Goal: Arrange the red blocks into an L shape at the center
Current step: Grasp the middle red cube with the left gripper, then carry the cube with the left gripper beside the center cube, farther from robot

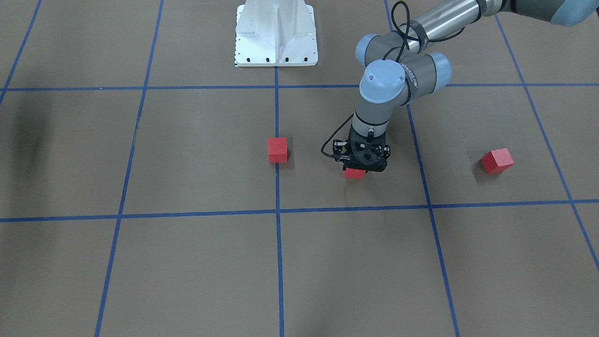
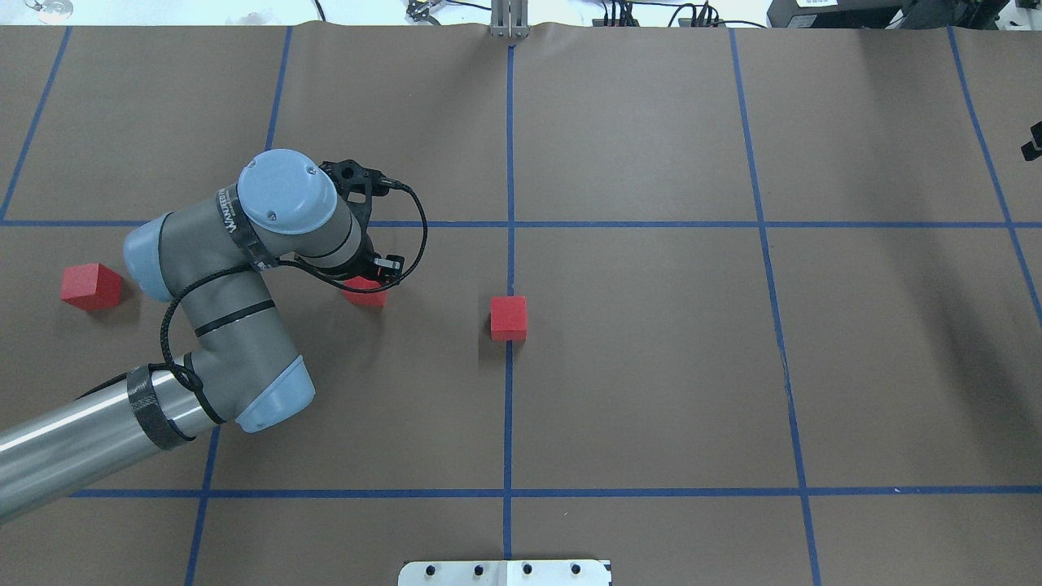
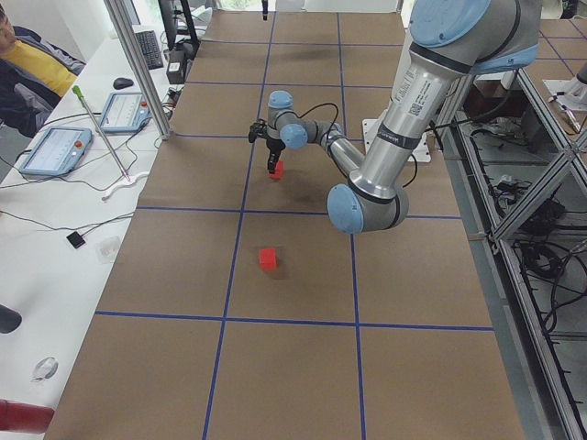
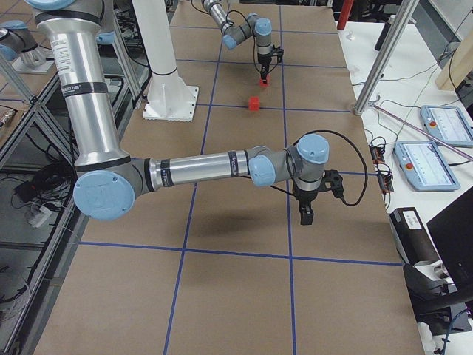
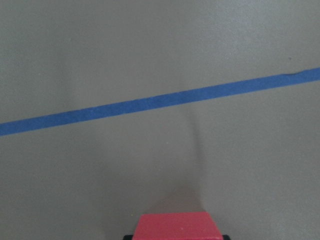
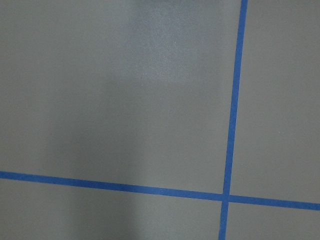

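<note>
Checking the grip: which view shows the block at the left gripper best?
The front-facing view: the block shows plainly beneath the left gripper. Overhead, the arm half hides it; the left wrist view catches only its top; side views show it tiny.

Blue tape grid [image 2: 508, 407] on brown table [image 2: 651, 366]; perhaps teach pendants [image 3: 55, 151] alongside.

the red blocks [image 1: 277, 150] are looking matt, and the table [image 1: 187, 262] is wearing smooth brown paper with blue tape lines [image 1: 279, 262]. the left arm [image 2: 65, 443] is gleaming like polished metal, its joint caps [image 2: 285, 191] showing smooth plastic.
</note>
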You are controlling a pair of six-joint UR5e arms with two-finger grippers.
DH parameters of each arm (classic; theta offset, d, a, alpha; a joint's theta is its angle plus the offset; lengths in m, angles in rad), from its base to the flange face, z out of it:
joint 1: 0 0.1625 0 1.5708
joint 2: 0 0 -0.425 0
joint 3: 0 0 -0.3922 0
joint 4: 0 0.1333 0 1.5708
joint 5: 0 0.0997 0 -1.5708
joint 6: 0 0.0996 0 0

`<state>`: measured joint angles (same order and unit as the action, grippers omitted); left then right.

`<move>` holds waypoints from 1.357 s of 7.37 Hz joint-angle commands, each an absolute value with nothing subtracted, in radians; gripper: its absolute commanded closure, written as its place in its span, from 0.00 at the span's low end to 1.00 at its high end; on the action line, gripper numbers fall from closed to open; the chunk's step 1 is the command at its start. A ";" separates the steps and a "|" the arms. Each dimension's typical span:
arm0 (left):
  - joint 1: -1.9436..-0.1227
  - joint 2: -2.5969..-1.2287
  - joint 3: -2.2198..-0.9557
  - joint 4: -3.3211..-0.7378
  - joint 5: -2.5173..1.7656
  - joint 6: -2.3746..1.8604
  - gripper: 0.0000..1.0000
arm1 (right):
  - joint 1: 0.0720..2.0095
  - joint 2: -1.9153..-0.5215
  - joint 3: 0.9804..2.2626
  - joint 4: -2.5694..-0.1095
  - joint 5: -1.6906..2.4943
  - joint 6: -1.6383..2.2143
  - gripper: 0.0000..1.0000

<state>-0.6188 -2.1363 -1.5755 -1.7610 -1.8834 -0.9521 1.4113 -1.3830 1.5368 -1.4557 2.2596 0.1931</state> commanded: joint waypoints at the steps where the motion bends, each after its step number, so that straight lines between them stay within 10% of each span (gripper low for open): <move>1: -0.627 -2.170 -1.585 -1.747 -1.971 -0.956 1.00 | 1.411 -1.384 1.536 -1.456 2.260 0.190 0.01; 10: -0.591 -2.565 -1.238 -1.655 -1.939 -1.142 1.00 | 1.411 -1.388 1.536 -1.456 2.260 0.193 0.01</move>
<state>-0.6126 -2.5579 -1.2462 -1.6543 -1.9597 -1.1081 1.4113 -1.3882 1.5355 -1.4557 2.2608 0.1919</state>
